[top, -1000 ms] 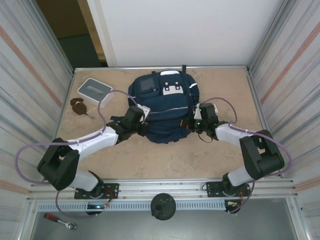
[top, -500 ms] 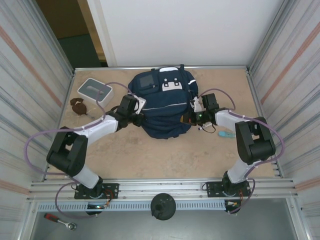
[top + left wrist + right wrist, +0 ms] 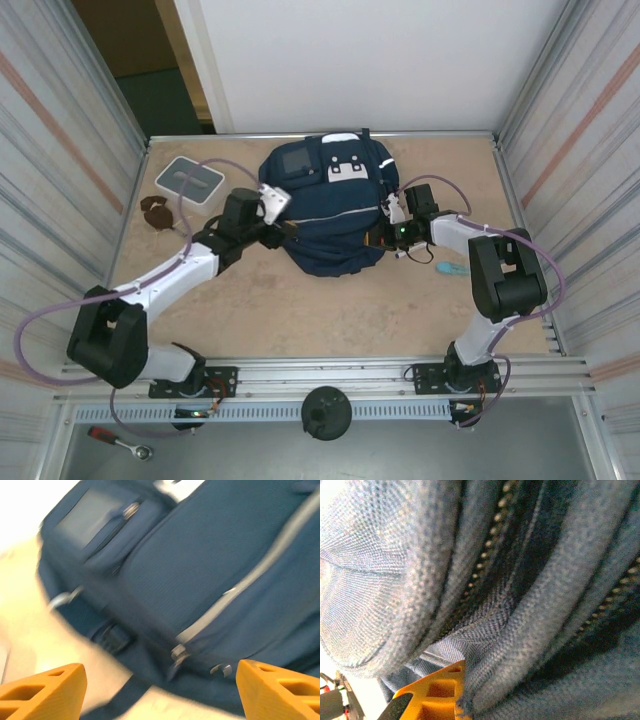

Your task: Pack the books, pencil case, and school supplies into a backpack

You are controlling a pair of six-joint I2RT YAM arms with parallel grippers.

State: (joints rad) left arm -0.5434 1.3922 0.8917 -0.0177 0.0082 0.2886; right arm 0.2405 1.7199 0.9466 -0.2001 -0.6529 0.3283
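the backpack [image 3: 330, 215] lies at the far middle of the table [image 3: 300, 310]. in front of it there is wide open table, and left of it a white-and-grey box [image 3: 190, 180] stands by the wall. the left fingers [image 3: 42, 690] stand wide apart at the backpack's left side and hold nothing. the right fingers [image 3: 437, 695] are closed on the fabric at its right side.
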